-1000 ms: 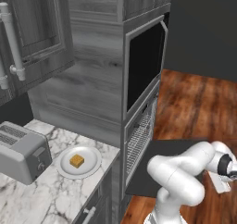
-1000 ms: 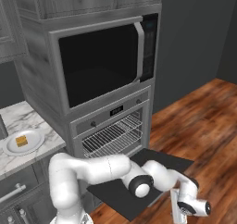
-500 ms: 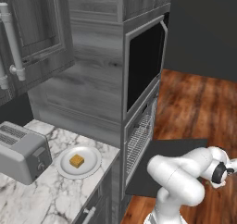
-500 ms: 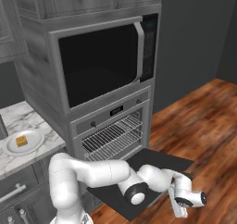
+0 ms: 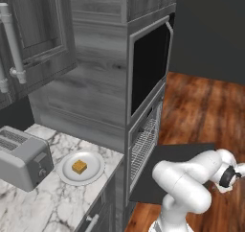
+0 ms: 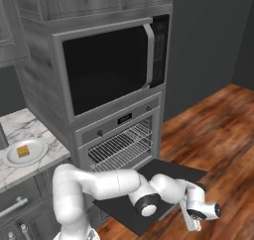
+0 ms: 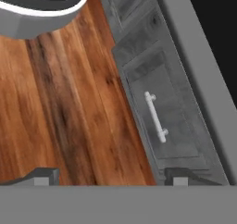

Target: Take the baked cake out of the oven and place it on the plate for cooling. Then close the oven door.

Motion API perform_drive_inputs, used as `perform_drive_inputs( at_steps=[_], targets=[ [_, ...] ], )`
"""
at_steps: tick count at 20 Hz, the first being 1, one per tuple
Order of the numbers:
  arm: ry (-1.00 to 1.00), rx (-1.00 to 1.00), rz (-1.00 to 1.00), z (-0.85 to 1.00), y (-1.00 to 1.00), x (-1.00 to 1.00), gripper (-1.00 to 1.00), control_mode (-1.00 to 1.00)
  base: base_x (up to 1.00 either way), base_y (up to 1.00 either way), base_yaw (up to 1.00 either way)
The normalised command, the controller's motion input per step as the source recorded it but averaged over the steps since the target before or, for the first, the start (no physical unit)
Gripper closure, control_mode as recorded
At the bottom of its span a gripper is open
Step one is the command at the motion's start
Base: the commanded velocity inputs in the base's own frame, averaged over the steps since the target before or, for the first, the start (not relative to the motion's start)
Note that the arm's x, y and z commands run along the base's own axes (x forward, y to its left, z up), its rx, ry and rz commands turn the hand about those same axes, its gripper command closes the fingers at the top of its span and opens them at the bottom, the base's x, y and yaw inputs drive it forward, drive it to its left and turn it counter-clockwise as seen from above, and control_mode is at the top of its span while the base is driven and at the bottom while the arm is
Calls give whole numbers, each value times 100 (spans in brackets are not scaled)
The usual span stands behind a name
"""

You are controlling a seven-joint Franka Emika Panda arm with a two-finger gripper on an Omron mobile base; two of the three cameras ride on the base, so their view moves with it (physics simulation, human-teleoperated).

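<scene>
Left base view: the baked cake point(image 5: 79, 167) is sitting on the plate point(image 5: 94, 173), which is resting on the marble counter point(image 5: 52, 202) just beside the toaster point(image 5: 23, 158). The oven door point(image 5: 165, 171) is lying open and flat, with the wire racks point(image 5: 143, 142) of the oven point(image 5: 146, 140) showing behind it. The white arm point(image 5: 189, 183) is reaching low toward the right edge.

Right base view: the cake point(image 6: 23, 151) is lying on the plate point(image 6: 34, 152) at far left. The oven door point(image 6: 163, 182) is hanging open above the wood floor point(image 6: 223, 150). The gripper point(image 6: 193, 219) is hovering beyond the door's front edge, tipped sideways, facing back toward the cabinet.

Hand view: two dark fingertips point(image 7: 44, 176) are standing well apart with nothing between them, over the floor point(image 7: 60, 116) beside a grey cabinet door point(image 7: 166, 107) with a bar handle point(image 7: 155, 116).
</scene>
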Motion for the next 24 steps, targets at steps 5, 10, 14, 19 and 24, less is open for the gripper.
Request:
perform_drive_inputs(
  at_steps=[5,10,14,19,24],
  targets=[
    [-1,42,50,55,93,42,-100,-100,0,0,0],
    [0,39,50,66,100,30,-100,-100,0,0,0],
    [-2,37,49,46,100,9,-100,-100,0,0,0],
    [-7,38,49,4,100,0,-100,-100,0,0,0],
    [-6,43,49,-2,100,-3,-100,-100,0,0,0]
  ],
)
